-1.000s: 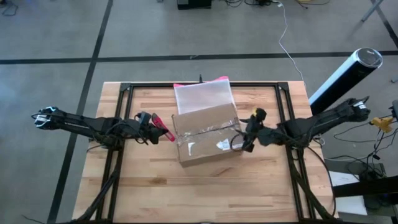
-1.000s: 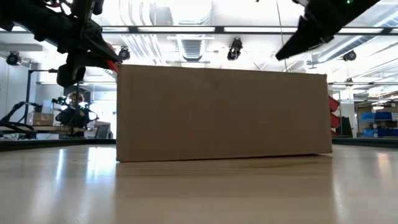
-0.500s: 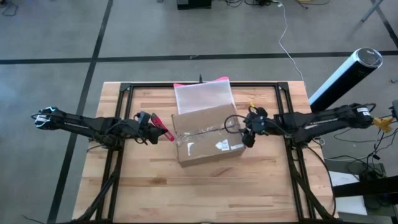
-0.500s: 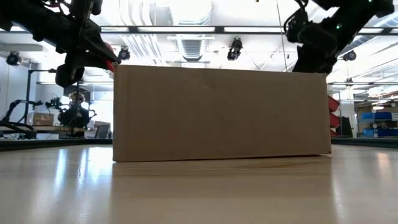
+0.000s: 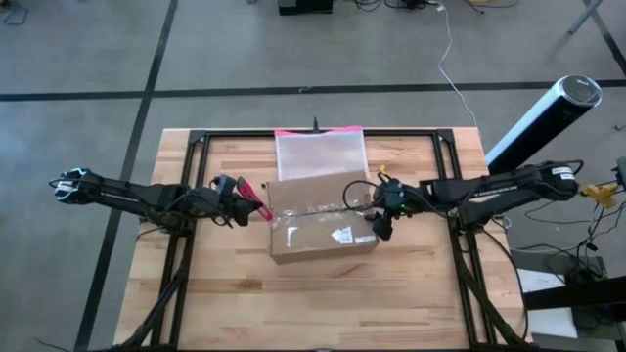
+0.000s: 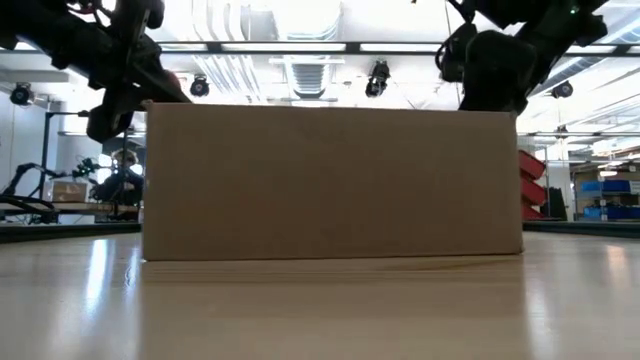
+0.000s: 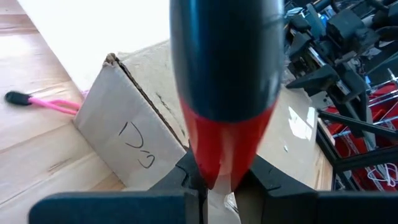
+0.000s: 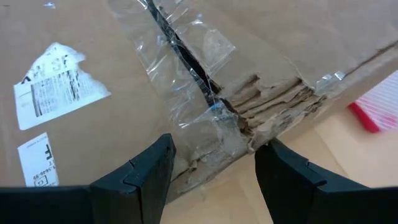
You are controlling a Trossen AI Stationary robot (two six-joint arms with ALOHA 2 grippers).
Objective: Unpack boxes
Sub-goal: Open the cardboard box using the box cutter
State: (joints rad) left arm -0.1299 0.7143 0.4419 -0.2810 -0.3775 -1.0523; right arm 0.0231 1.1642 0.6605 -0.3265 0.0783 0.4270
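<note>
One brown cardboard box (image 5: 323,222) sits mid-frame in the high view. It looks stiff, light and still taped. The right gripper (image 8: 211,163), jaws open, hangs over its torn seam end, probably the best hold. The left gripper (image 5: 249,202) is clamped on a red-tipped tool (image 7: 225,93).

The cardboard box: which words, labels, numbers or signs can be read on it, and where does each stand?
"D9", roughly, handwritten on the end face of the cardboard box; the second character is uncertain.
Torn white label on the box top: printed lines, too small to read.
Second white label, partly behind the right gripper's fingers: unreadable.
Nothing else legible.
</note>
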